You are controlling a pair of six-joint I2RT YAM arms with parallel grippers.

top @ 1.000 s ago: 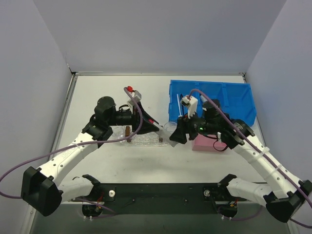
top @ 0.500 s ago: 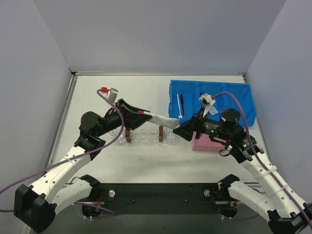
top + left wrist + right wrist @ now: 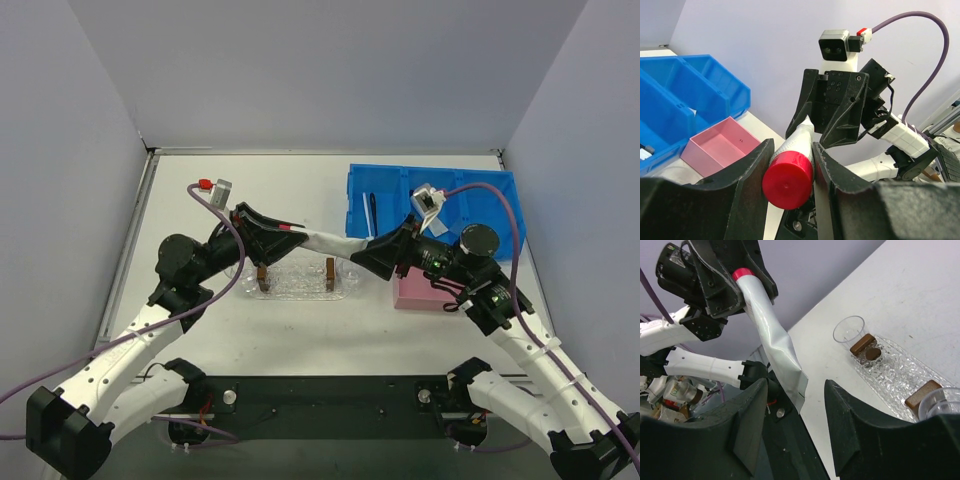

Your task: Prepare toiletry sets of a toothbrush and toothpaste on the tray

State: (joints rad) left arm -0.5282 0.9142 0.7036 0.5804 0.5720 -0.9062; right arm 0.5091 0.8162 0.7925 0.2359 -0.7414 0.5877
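In the top view, the left hand (image 3: 287, 232) is clamped on the capped end of the toothpaste (image 3: 325, 242). The tube is held off the desk (image 3: 200, 190) and runs rightward to the right hand (image 3: 360, 256). It is not on the tray (image 3: 295, 287). The tray lies on the desk below and in front of the tube, with two brown blocks (image 3: 262, 273) standing on it. This view does not resolve how the right hand's fingers stand.

The right wrist view supplies that detail. The right hand's two fingers (image 3: 747, 425) are apart. The crimped end of the tube lies in the gap between them and touches neither as far as we can see. The same view shows two clear cups (image 3: 850, 330). One stands just beyond the far end of the tray, beside a brown block, and the other sits at the near end. We can only faintly make out these cups from above.

The left wrist view confirms the left grip. Both fingers (image 3: 752, 170) press against the red cap (image 3: 788, 180), with the tube body projecting forward toward the right hand. Behind it we see the pink box (image 3: 722, 147), open at the top, and the blue bin (image 3: 680, 95).

Only the top view shows the whole layout. The blue bin stands at the right rear of the desk and the pink box is just in front of it. A dark toothbrush (image 3: 372, 211) lies in the bin's leftmost compartment, well apart from the tray.
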